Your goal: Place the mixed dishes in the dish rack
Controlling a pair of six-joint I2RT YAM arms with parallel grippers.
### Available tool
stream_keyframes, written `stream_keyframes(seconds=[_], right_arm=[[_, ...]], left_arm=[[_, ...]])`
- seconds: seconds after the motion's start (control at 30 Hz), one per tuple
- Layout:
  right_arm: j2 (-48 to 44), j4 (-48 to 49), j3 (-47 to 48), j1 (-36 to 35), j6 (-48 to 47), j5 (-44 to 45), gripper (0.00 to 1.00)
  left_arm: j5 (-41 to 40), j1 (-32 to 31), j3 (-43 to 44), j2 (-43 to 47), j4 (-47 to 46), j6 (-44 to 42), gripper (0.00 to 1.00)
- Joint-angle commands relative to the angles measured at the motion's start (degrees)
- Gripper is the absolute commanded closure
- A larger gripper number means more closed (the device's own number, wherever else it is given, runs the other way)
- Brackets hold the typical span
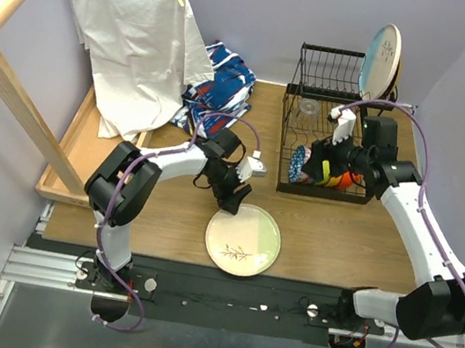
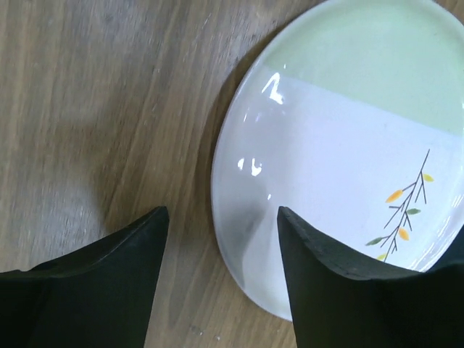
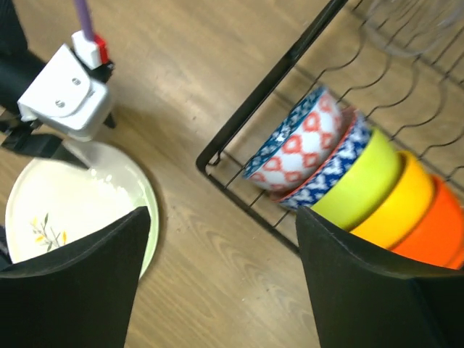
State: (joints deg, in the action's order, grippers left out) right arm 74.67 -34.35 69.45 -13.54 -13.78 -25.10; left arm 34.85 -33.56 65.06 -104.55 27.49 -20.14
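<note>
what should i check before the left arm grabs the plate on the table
1. left gripper open: ok
2. plate rim between its fingers: ok
3. fingers low enough to pinch the rim: cannot tell
4. right gripper open and empty: ok
5. right gripper apart from the plate, by the bowls: ok
6. empty slots in the dish rack: ok

Left wrist: I lose the plate (image 2: 348, 130) past the right edge. Right wrist: the glass cup (image 3: 413, 29) is clipped at the top, the orange bowl (image 3: 438, 225) at the right.
</note>
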Motion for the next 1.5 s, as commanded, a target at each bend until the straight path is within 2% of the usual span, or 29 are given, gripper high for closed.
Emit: stream_keyframes(seconds=[0.0, 0.03, 0.07, 0.13, 0.17, 0.2, 0.33, 0.47, 0.67, 0.83, 1.2, 1.27, 1.3, 1.37, 1.47], right_arm=[[0.6, 0.8, -2.8, 0.0, 0.2, -4.9, 0.16], [0.9, 1.0, -3.4, 0.0, -0.1, -5.4, 0.17], [1.1, 2.0, -3.7, -0.1, -0.2, -5.8, 0.18], [1.3, 3.1, -4.9, 0.0, -0.5, -6.2, 0.18], [1.4, 4.1, -5.3, -0.1, -1.3, -7.1, 0.18], [1.6, 4.5, -5.6, -0.1, -1.9, -7.6, 0.18], [3.4, 5.1, -6.8, -0.1, -5.8, -12.8, 0.18], [8.3, 3.7, -6.1, -0.1, -12.6, -23.0, 0.16], [17.5, -2.4, 0.2, -0.3, -24.0, -32.7, 0.14], [26.5, -11.0, 6.0, -4.3, -33.5, -35.9, 0.13], [33.3, -16.2, 10.8, -9.0, -37.5, -38.1, 0.13], [34.2, -16.3, 11.3, -9.5, -37.6, -37.9, 0.18], [34.7, -16.5, 12.0, -9.7, -37.5, -37.9, 0.27], [35.6, -17.3, 12.8, -9.8, -38.0, -38.1, 0.39], [36.2, -18.6, 14.2, -9.8, -38.4, -38.1, 0.66]], left_arm=[[-2.9, -2.8, 3.2, -6.1, 6.0, -2.4, 0.42], [-2.8, -3.0, 4.2, -6.7, 6.8, -2.4, 0.48], [-2.9, -3.1, 4.5, -7.2, 7.1, -2.4, 0.58], [-3.8, -3.1, 5.3, -8.0, 7.7, -2.4, 0.74], [-4.1, -3.1, 5.4, -8.2, 7.9, -2.7, 0.96], [-4.5, -3.2, 5.6, -8.2, 8.3, -3.6, 1.0], [-4.6, -2.1, 7.3, -7.1, 11.4, -4.6, 1.0], [-3.4, 0.2, 9.2, -2.5, 13.5, -6.0, 1.0], [0.2, 0.3, 13.3, 5.1, 17.9, -8.9, 1.0], [1.4, 0.4, 14.4, 10.8, 17.7, -7.1, 1.0], [1.9, 0.4, 18.9, 13.4, 17.6, -5.3, 1.0], [2.1, 0.4, 19.5, 13.7, 17.6, -4.9, 1.0], [2.2, 0.4, 19.9, 13.8, 17.3, -4.6, 1.0], [2.1, 0.4, 20.3, 14.1, 17.3, -4.5, 1.0], [0.8, 0.4, 20.2, 14.6, 16.8, -4.2, 1.0]])
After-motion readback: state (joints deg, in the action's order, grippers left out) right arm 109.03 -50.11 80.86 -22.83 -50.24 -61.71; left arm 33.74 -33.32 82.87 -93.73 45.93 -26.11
